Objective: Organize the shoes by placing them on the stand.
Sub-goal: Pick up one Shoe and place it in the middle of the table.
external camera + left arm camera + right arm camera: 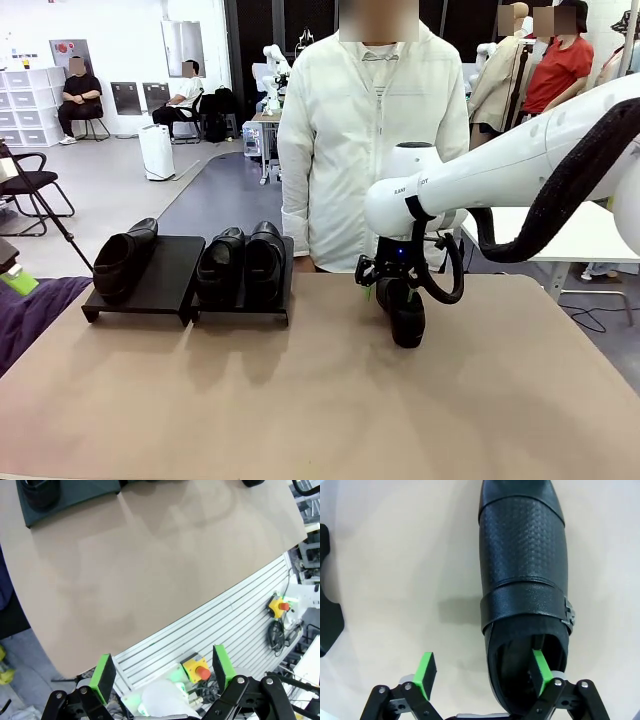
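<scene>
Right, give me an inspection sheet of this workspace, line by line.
Surface: tan table, bare in front.
Job's things: stand holds three shoes, one on the left panel, two on the right panel; a fourth shoe lies on the table.
Clutter: purple cloth at the table's left edge.
Grippers: right gripper open, one finger inside the fourth shoe's opening, the other outside its wall; left gripper open, holding nothing.
Cables: black hose along the right arm.
Surroundings: person standing at the far side.
</scene>
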